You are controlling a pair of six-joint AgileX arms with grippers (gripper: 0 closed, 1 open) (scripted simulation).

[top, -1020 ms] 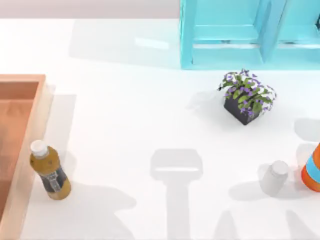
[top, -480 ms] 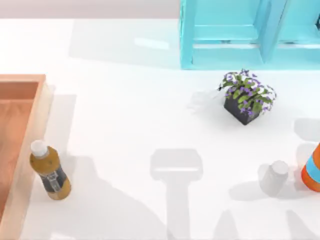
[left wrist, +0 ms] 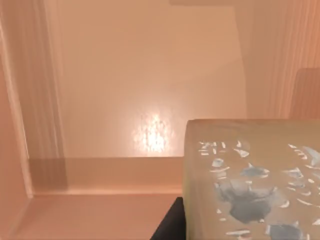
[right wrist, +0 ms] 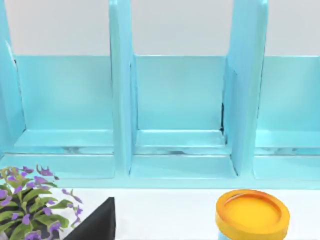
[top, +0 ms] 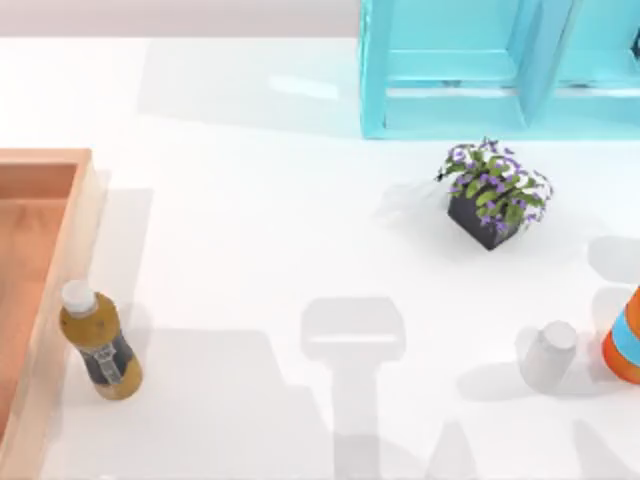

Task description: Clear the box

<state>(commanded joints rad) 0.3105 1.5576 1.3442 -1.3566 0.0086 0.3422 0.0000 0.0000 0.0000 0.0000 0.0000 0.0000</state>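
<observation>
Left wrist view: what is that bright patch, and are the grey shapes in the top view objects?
Left wrist view: the patch is glare on the box floor. Top view: the grey shapes are shadows on the table, one beside the bottle; fainter reflected glare near the shelf unit.

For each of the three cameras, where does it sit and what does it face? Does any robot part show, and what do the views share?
Top view: above the table, looking down on the box, bottle, potted plant and cyan shelf unit.
Left wrist view: faces the box's floor and a pale speckled block.
Right wrist view: faces the shelf's compartments; a dark part shows at its edge.
Shared: box; shelf and plant.
</observation>
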